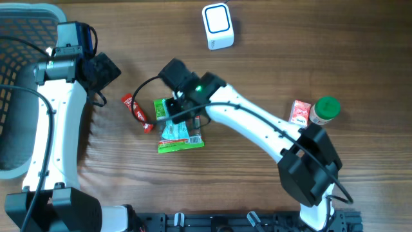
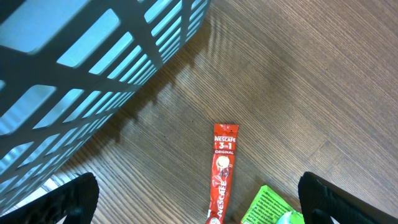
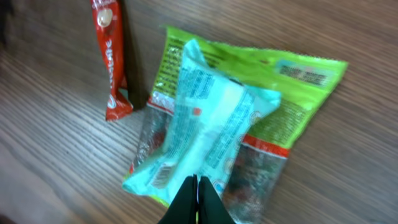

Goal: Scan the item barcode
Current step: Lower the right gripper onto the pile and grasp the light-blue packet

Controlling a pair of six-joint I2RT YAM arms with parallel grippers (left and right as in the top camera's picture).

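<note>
Right tool [image 3: 198, 182] closed tight in the air above teal packet [image 3: 205, 124] lying atop green pouch [image 3: 298, 99]; pinching nothing. Left tool [image 2: 202, 199] spread wide, parked left of pouch. Scanner [image 1: 217, 26] well apart from pouch.

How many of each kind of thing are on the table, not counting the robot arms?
Packets: 2, a green packet and a blue packet
Coffee stick: 1
Small box: 1
Jar: 1
Scanner: 1
Basket: 1
Total: 7
</note>
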